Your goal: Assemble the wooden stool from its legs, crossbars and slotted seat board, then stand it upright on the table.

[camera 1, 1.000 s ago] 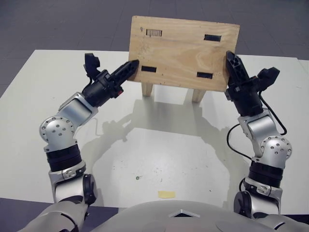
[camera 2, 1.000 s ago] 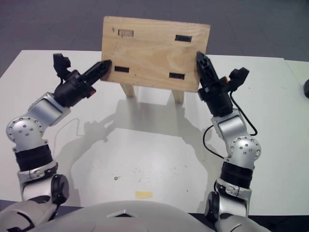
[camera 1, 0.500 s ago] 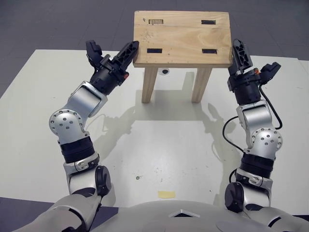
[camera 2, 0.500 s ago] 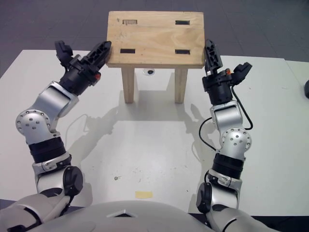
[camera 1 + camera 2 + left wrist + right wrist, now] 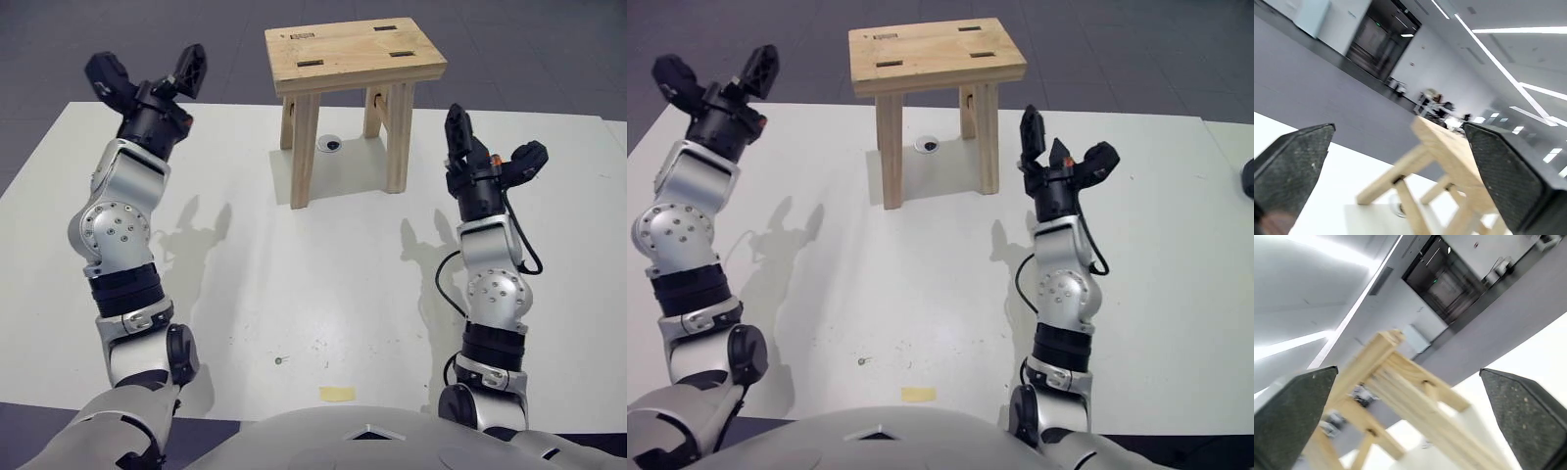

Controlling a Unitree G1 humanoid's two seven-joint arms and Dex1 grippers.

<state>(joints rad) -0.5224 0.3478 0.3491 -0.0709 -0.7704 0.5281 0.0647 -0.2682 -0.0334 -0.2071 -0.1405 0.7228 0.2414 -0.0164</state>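
The white surface (image 5: 294, 294) carries the assembled stool (image 5: 353, 54) upright at its far middle, legs down. The left hand (image 5: 147, 70), far left, and the right hand (image 5: 493, 147), near the stool's right, are spread wide and empty, apparently leaving it to stand free.

Stool (image 5: 353, 57) stands upright on table (image 5: 294, 294), toward the far edge. Left gripper (image 5: 147, 71) is left of stool, about level with its seat, well apart. Right gripper (image 5: 493, 137) is right of stool and nearer the robot, near the front right leg, not touching. Round grommet (image 5: 331, 144) sits in the tabletop under stool, between its legs. Paper scrap (image 5: 338, 394) lies well in front of stool, by the near table edge.
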